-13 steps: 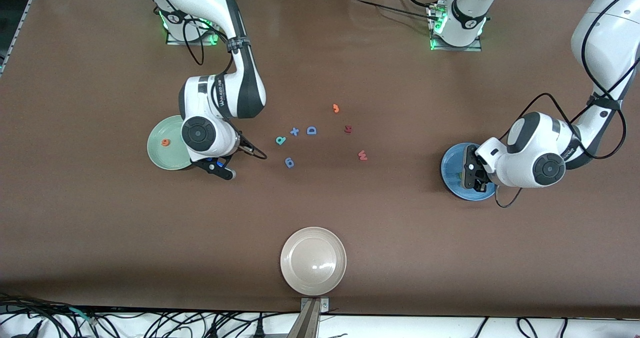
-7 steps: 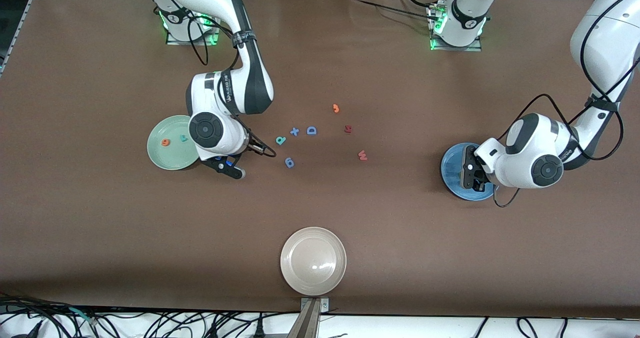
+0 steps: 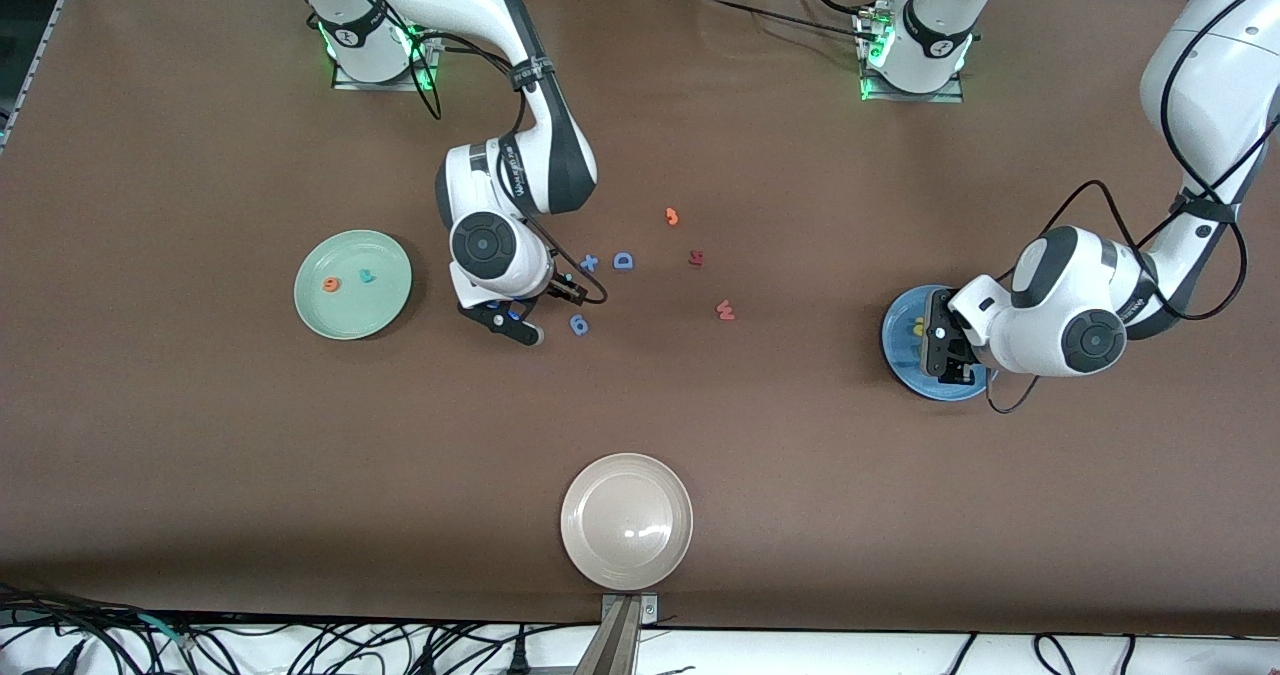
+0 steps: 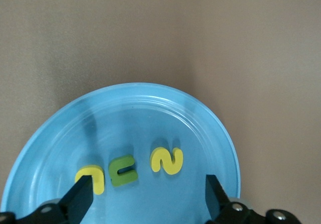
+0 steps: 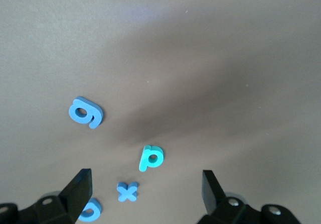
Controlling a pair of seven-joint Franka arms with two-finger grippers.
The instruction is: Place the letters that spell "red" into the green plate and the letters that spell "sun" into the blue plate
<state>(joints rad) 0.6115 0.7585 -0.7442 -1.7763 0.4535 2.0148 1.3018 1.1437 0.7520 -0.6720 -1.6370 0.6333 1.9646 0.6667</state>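
Note:
The green plate (image 3: 350, 313) holds the orange e (image 3: 329, 283) and the teal r (image 3: 367, 276). My right gripper (image 5: 145, 191) hangs open over the loose letters at the table's middle, with the teal d (image 5: 151, 157) on the table below its fingers. In the front view the right hand (image 3: 505, 275) hides that d. The blue plate (image 4: 140, 113) holds the yellow u (image 4: 91, 178), the olive n (image 4: 124, 170) and the yellow s (image 4: 167, 160). My left gripper (image 4: 148, 199) is open just above them, holding nothing.
Around the d lie a blue x (image 5: 127, 192), a blue D (image 5: 90, 210) and a blue 6 (image 5: 85, 112). An orange 3 (image 3: 672, 216), a dark red letter (image 3: 696, 256) and a red w (image 3: 726, 309) lie toward the left arm's end. A beige plate (image 3: 626, 521) sits nearest the camera.
The right gripper opened, left the teal r in the green plate and moved over the middle letters. The left gripper opened over the blue plate, where a yellow letter now shows.

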